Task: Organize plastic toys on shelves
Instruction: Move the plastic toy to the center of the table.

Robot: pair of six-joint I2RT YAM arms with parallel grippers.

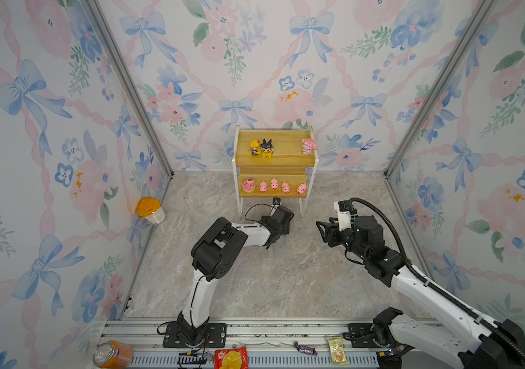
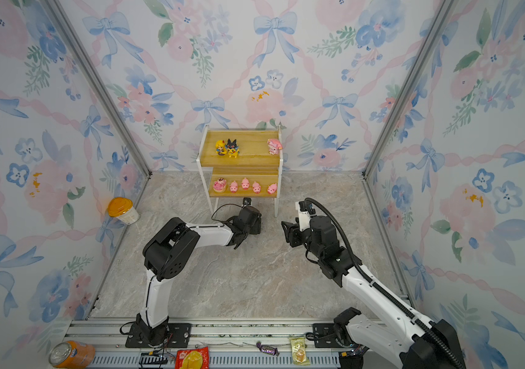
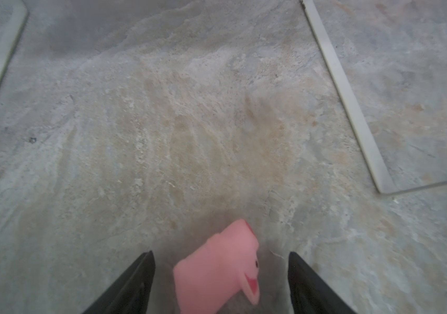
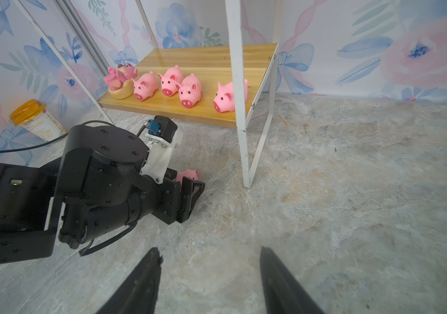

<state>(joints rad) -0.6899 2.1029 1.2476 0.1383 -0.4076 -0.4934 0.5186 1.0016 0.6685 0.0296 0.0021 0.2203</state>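
Observation:
The shelves point(image 1: 286, 156) point(image 2: 250, 155) stand at the back wall. On the upper board are a yellow-haired doll point(image 1: 254, 148), a black-and-yellow creature point(image 1: 267, 148) and a pink figure point(image 1: 308, 146). The lower board point(image 4: 211, 64) holds a pig on a round base point(image 1: 248, 185) and several small pink pigs point(image 4: 189, 91). One more pink pig point(image 3: 217, 269) point(image 4: 188, 174) lies on the floor before the shelves. My left gripper point(image 3: 220, 252) point(image 1: 276, 237) is open around it, with a gap on each side. My right gripper point(image 4: 209, 249) point(image 1: 322, 232) is open and empty over bare floor.
The rack's white front legs point(image 4: 244, 141) point(image 3: 344, 95) stand close to the left gripper. An orange-lidded cup point(image 1: 150, 210) sits at the left wall. An orange can point(image 1: 112, 354), snack packets point(image 1: 231, 357) and a wrapped candy point(image 1: 304, 348) lie on the front rail.

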